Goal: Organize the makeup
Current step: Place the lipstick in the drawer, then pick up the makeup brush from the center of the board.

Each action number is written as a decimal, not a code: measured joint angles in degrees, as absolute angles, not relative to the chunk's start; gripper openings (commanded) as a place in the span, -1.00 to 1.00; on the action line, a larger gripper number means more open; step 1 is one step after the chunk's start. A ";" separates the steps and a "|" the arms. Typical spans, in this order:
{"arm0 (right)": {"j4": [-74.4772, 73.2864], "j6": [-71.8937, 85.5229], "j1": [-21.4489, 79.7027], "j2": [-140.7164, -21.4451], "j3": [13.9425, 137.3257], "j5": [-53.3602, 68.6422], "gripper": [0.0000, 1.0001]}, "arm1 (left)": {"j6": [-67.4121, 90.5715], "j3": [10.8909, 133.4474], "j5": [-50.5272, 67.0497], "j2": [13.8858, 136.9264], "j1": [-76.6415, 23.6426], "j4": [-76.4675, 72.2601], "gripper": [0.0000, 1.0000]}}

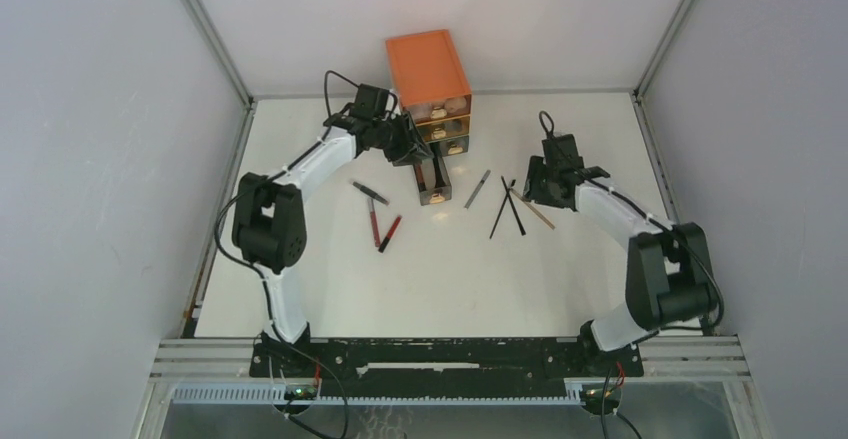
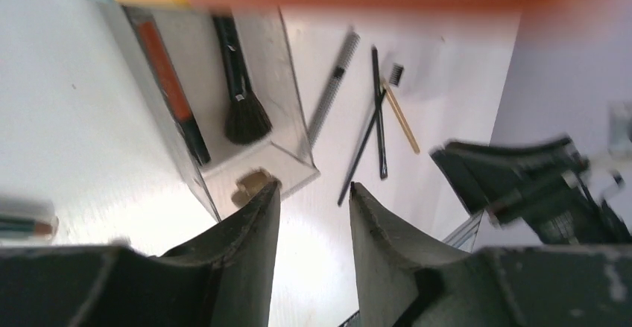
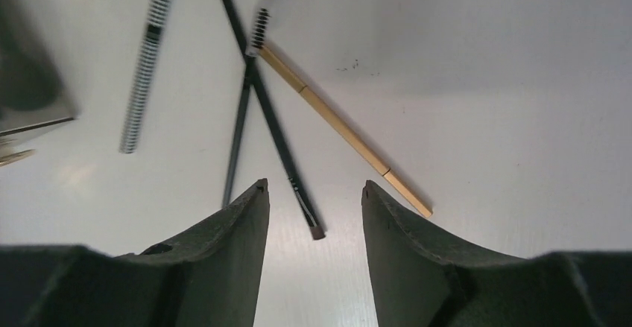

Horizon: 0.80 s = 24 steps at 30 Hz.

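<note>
The orange chest (image 1: 428, 64) has its bottom clear drawer (image 1: 434, 181) pulled out; inside lie a red-and-black pencil (image 2: 168, 81) and a black powder brush (image 2: 238, 81). My left gripper (image 2: 313, 187) hangs open above the back part of the pulled-out drawer, with nothing between the fingers. My right gripper (image 3: 313, 185) is open low over two crossed thin black brushes (image 3: 276, 129); one brush's end lies between the fingers. A wooden stick (image 3: 343, 129) and a striped stick (image 3: 145, 62) lie beside them.
A dark pencil (image 1: 370, 192) and two red pencils (image 1: 382, 227) lie on the white table (image 1: 450, 279) left of the drawer. The enclosure's walls stand close on both sides. The right gripper (image 2: 522, 182) shows in the left wrist view, past the brushes.
</note>
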<state>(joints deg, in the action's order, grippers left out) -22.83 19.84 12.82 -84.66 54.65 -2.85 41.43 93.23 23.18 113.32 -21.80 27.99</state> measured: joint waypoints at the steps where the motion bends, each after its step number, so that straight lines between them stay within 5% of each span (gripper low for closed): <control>1: -23.38 19.44 12.82 -86.41 55.37 -3.20 0.12 | 40.75 92.58 23.18 112.03 -22.20 28.10 -0.13; 14: -26.85 13.28 10.17 -101.21 61.71 -4.34 -0.04 | 35.33 84.88 22.94 96.31 -24.18 29.71 -0.13; 24: -26.94 11.44 9.28 -103.44 63.31 -5.19 -0.80 | 34.41 84.09 22.65 96.33 -24.18 30.74 -0.13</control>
<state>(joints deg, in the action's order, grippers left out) -26.94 11.44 9.28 -103.44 63.31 -5.19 34.41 84.09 22.65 96.33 -24.18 30.74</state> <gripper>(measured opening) 0.205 0.437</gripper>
